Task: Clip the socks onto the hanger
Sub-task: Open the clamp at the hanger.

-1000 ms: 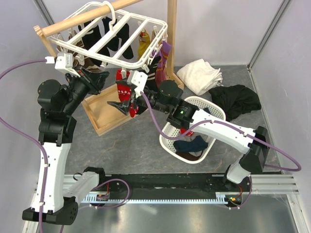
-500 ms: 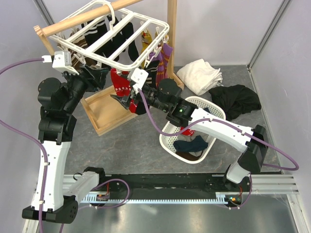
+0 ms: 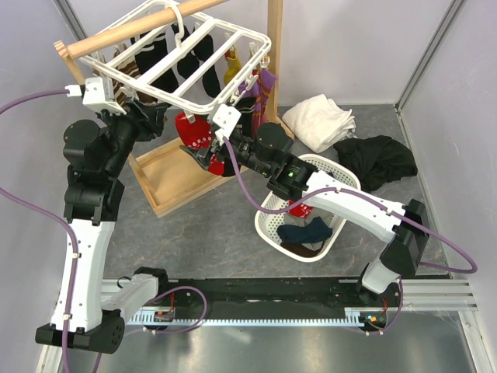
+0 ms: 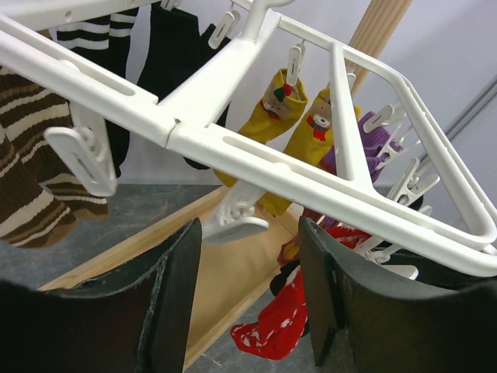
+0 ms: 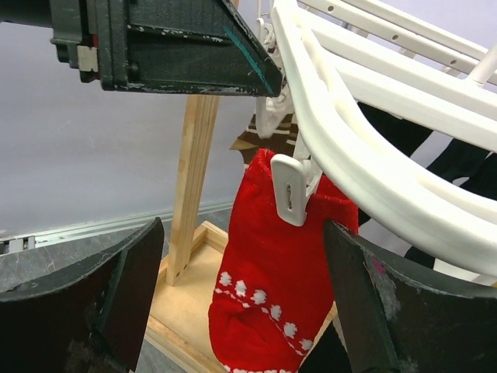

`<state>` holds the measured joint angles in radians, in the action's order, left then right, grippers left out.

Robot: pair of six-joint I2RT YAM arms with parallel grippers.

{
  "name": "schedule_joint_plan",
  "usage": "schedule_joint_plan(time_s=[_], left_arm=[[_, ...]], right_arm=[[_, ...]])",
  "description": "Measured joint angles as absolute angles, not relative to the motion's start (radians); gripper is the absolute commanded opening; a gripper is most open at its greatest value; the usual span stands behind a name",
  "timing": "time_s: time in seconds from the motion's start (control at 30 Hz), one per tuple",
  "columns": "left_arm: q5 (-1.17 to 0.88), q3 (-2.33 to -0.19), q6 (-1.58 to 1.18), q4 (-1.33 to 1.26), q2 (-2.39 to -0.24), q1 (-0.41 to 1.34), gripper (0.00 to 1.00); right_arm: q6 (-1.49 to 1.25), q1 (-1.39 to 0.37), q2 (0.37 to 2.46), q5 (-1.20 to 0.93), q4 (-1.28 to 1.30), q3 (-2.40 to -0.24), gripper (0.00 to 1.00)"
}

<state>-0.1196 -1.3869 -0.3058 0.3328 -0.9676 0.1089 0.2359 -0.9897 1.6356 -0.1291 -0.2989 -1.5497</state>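
The white slatted hanger hangs from the wooden stand, with small clip pegs under it. One red sock with white pattern hangs from a white peg on the hanger's near rim; it also shows in the top view. My right gripper is open, its fingers on either side of the hanging sock and apart from it. My left gripper is open and empty, just under the rim, with a peg right above its gap. The grey pair is not visible.
Black white-striped socks, yellow socks, a purple sock and a brown striped sock hang on other pegs. The stand's wooden tray lies below. A white lattice basket holds dark blue and red cloth. White and black cloths lie behind.
My right gripper stayed open by the red sock at the hanger's rim; the sock still hangs from a peg. My left gripper shifted slightly under the rim.
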Motion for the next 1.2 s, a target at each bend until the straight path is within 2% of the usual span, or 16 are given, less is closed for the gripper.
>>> schedule_joint_plan(time_s=[0.5,0.7,0.73,0.93,1.2], left_arm=[[-0.06,-1.39,-0.282,0.303,-1.006,0.109,0.47],[-0.067,-1.396,-0.277,0.297,-1.008,0.109,0.36],[-0.074,-1.398,-0.275,0.296,-1.01,0.109,0.31],[-0.116,-1.411,-0.27,0.294,-1.012,0.109,0.15],[-0.24,-1.413,-0.268,0.305,-1.004,0.109,0.07]], right_arm=[[0.236,-0.981,1.636,-0.129,-0.299,-1.547,0.91],[0.236,-0.978,1.636,-0.13,-0.299,-1.545,0.91],[0.236,-0.978,1.636,-0.13,-0.299,-1.545,0.91],[0.233,-0.978,1.635,-0.134,-0.298,-1.535,0.91],[0.196,-0.978,1.61,-0.195,-0.264,-1.532,0.9]])
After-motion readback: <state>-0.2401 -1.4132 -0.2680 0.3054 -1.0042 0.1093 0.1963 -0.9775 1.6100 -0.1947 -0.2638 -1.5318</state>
